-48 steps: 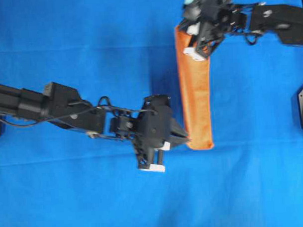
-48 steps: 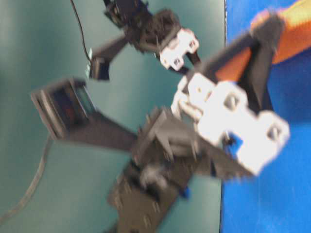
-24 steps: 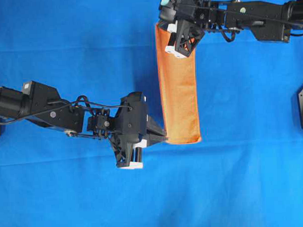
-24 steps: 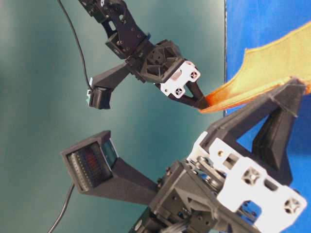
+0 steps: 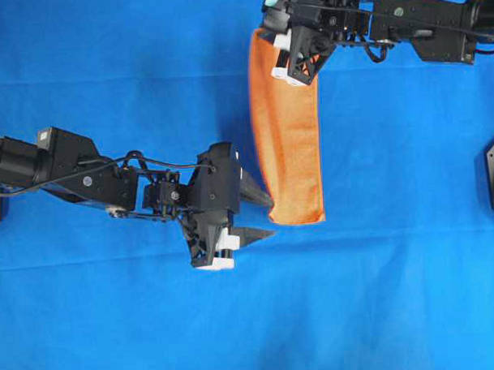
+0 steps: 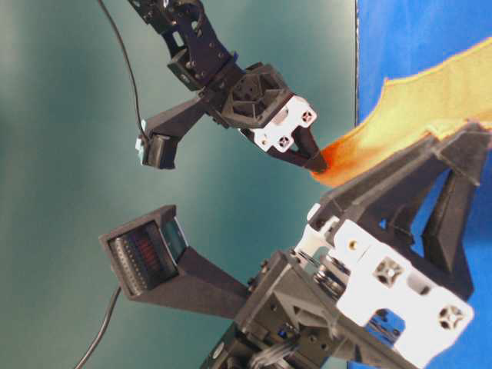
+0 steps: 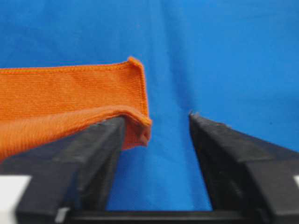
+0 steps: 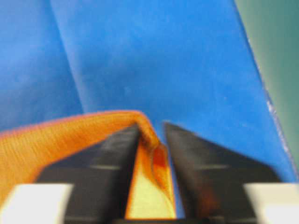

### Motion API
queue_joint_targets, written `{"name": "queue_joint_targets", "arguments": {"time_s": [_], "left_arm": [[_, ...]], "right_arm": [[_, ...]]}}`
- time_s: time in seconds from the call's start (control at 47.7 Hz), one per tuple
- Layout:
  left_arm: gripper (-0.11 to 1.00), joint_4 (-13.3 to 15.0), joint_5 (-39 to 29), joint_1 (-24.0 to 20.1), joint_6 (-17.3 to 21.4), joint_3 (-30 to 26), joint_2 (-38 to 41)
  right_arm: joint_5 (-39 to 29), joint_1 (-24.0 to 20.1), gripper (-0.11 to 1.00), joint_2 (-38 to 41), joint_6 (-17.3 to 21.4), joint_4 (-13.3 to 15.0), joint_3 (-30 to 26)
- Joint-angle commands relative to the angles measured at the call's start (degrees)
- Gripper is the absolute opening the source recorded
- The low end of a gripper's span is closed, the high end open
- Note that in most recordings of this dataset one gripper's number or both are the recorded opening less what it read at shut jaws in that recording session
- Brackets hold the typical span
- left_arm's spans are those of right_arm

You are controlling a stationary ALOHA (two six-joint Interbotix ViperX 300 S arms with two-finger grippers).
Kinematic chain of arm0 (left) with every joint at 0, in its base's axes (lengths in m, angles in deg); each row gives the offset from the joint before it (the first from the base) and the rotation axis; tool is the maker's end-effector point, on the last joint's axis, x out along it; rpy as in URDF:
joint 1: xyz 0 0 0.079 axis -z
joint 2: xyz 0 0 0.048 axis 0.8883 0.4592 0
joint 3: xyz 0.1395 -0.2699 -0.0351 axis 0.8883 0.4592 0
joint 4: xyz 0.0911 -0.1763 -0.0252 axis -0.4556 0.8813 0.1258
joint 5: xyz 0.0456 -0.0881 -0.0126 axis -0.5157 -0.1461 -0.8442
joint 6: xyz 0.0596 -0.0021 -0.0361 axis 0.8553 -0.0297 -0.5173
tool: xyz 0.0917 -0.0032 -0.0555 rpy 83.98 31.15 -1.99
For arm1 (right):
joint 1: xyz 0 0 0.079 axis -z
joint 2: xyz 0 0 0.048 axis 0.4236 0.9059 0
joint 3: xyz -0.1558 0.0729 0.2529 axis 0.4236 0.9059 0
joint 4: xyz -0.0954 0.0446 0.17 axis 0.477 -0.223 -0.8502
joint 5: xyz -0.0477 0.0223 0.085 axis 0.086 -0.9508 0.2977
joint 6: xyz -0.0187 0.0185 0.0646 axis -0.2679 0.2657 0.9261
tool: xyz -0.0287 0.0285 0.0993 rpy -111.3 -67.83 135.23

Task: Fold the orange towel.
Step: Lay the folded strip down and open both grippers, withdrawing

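Two open hands, left [image 5: 260, 219] and right [image 8: 152, 140], are at opposite ends of the folded orange towel [image 5: 288, 151] on a blue sheet [image 5: 146, 75]

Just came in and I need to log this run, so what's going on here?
Two robot arms are folding an orange towel on a blue sheet. The towel lies as a long narrow strip. The left gripper is at its near corner with jaws open; the corner rests against one finger, not clamped. The right gripper is at the far end, jaws apart with towel between them; whether it has let go is unclear.
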Motion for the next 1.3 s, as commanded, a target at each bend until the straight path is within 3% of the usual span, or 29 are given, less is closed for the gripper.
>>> {"name": "queue_joint_targets", "arguments": {"time_s": [0.0, 0.084, 0.231, 0.587, 0.86, 1.133, 1.279], "left_arm": [[0.56, -0.09, 0.53, -0.7, 0.09, -0.88, -1.67], [0.67, -0.09, 0.26, -0.79, 0.62, -0.62, -2.02], [0.69, -0.09, -1.76, -0.88, 0.97, -0.09, -4.13], [0.68, -0.09, -11.87, -2.99, 1.14, 4.13, -18.46], [0.68, -0.09, -10.37, -9.49, 1.14, 12.39, -27.07], [0.68, -0.09, -3.87, -16.88, 1.05, 20.92, -33.57], [0.68, -0.09, 0.97, -17.84, 0.97, 24.17, -34.63]], "right_arm": [[1.05, 0.35, 0.48, -0.88, 0.09, 0.79, -0.44], [1.05, 0.35, 0.65, -0.97, 0.09, 1.49, -0.44], [0.97, 0.35, 0.59, -1.32, 0.09, 1.76, -0.26], [1.05, -0.62, 0.59, -10.72, 0.35, 1.76, 5.62], [4.92, -0.97, 0.59, -22.5, 2.2, 0.44, 16.0], [12.66, -3.87, 0.59, -33.93, 7.56, -1.49, 27.42], [15.82, -5.19, 0.59, -36.83, 10.37, -2.11, 32.17]]}}
